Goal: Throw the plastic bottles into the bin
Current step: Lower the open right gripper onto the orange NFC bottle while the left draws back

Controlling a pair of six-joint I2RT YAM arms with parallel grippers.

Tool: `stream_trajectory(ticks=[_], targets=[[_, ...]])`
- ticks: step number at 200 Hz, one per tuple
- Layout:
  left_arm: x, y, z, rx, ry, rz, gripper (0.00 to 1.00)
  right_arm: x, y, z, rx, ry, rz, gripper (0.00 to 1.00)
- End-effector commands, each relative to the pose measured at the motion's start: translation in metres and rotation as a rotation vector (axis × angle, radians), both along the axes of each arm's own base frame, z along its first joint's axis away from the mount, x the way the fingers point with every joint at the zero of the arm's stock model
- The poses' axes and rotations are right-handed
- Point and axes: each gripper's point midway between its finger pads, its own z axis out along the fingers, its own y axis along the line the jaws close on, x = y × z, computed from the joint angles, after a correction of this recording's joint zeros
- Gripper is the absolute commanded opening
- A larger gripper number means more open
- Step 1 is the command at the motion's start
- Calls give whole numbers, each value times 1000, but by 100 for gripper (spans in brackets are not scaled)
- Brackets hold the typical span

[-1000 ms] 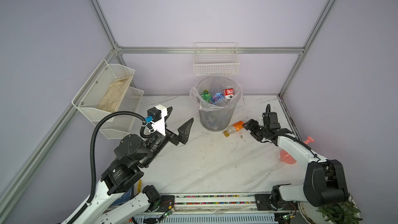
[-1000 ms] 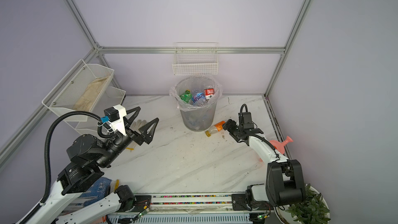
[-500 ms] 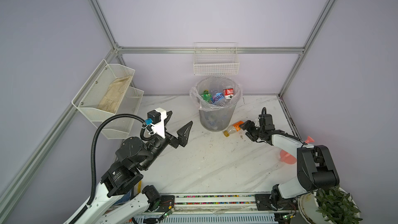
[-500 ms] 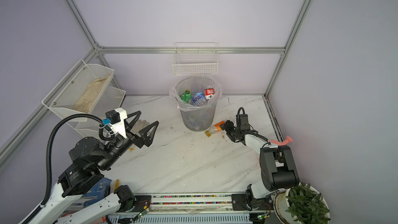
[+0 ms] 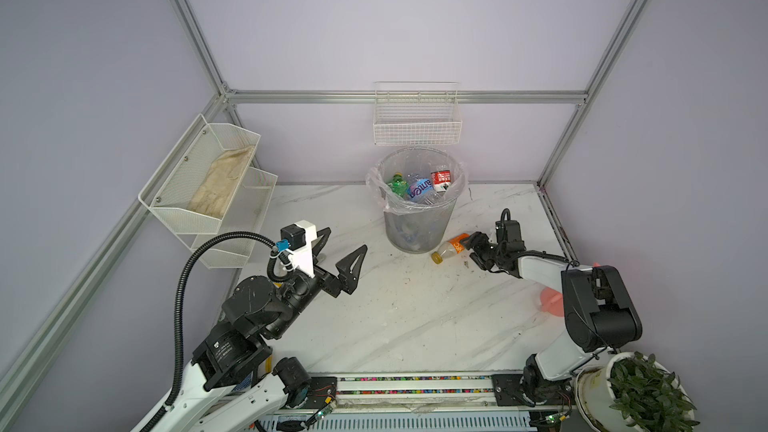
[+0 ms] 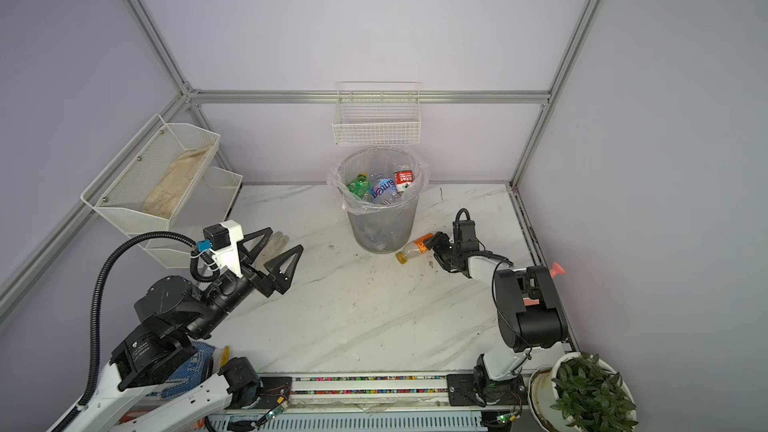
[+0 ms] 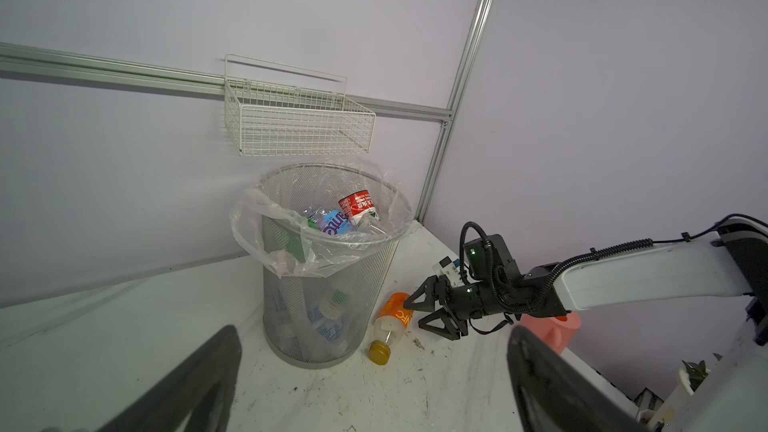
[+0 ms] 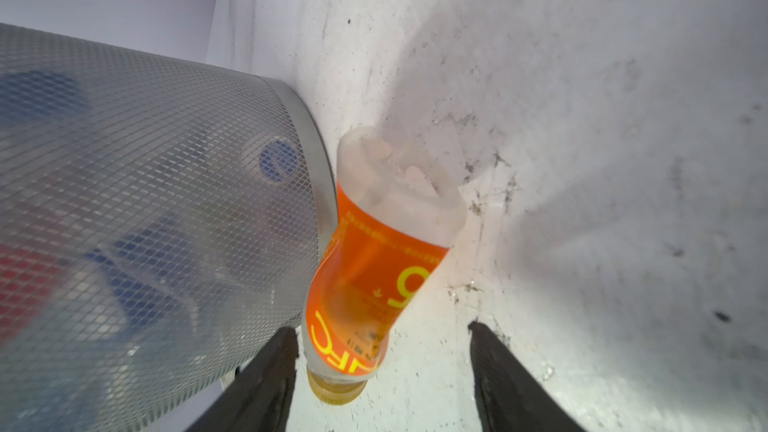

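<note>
An orange-labelled plastic bottle (image 5: 453, 246) (image 8: 374, 259) with a yellow cap lies on its side on the marble table, touching the foot of the bin (image 5: 415, 230) (image 8: 145, 201). My right gripper (image 5: 468, 249) (image 8: 381, 328) is low on the table with its jaws open on either side of one end of that bottle. One finger is close against it and the other stands clear. Green (image 5: 397, 184), blue-labelled (image 5: 419, 189) and red-labelled (image 5: 441, 179) bottles lie in the bin. My left gripper (image 5: 347, 238) (image 6: 286, 238) hangs wide open and empty above the table's left side.
A white wire basket (image 5: 417, 126) hangs on the back wall just above the bin. A white two-tier mesh shelf (image 5: 208, 184) holding a cloth stands at the left. A white glove (image 6: 274, 243) lies under my left gripper. A pink object (image 5: 550, 301) and a potted plant (image 5: 640, 392) stand at the right.
My right gripper has slid left up to the orange-labelled bottle, its jaws narrowing around it, and the arm's elbow has swung forward. My left gripper has dropped slightly.
</note>
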Motion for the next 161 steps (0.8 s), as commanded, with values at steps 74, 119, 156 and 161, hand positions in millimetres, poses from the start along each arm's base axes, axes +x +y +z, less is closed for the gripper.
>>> stream_trajectory(ticks=[74,119,156,161], targets=[[-3,-4,-13,-24,35,-25,97,25,25,-5,24,-17,6,63],[-3,-5,-14,-23,40,-27,97,34,30,-8,28,-21,0,53],[-3,-5,-14,-21,40,-24,97,34,30,-9,29,-23,-1,32],[-3,-5,-14,-21,41,-22,97,34,30,-8,25,-26,-2,28]])
